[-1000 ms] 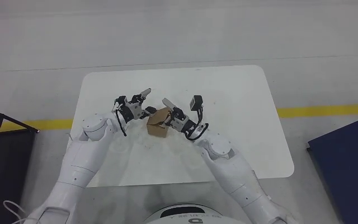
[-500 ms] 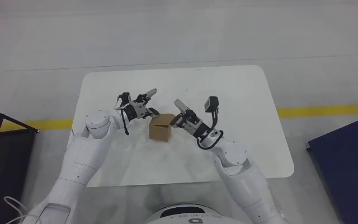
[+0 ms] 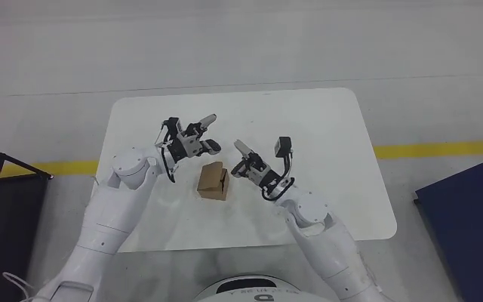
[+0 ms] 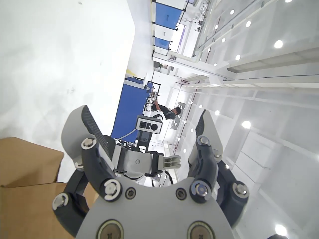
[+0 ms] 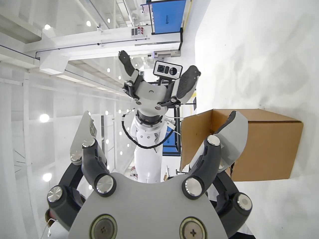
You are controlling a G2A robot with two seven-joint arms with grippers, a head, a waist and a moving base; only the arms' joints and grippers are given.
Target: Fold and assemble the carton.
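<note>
A small brown carton (image 3: 212, 181) lies on the white table (image 3: 324, 128) near its middle, with neither gripper touching it. In the right wrist view the carton (image 5: 264, 145) shows one open end with a loose flap. My left gripper (image 3: 213, 130) hangs open just beyond the carton, fingers spread wide. My right gripper (image 3: 236, 157) is open too, close beside the carton's right side. The left wrist view has its gripper (image 4: 147, 123) open with a carton corner (image 4: 27, 162) beside it. The right wrist view's gripper (image 5: 159, 125) is open and faces the left gripper (image 5: 159, 73).
The table's right half (image 3: 339, 181) and far edge are bare. A yellow floor line (image 3: 430, 149) runs beneath the table. A blue object (image 3: 456, 219) stands off the right edge and a dark one (image 3: 19, 204) off the left.
Both grippers were at the carton a second ago; they have drawn apart. The carton now rests on the table, shifted slightly toward the near edge.
</note>
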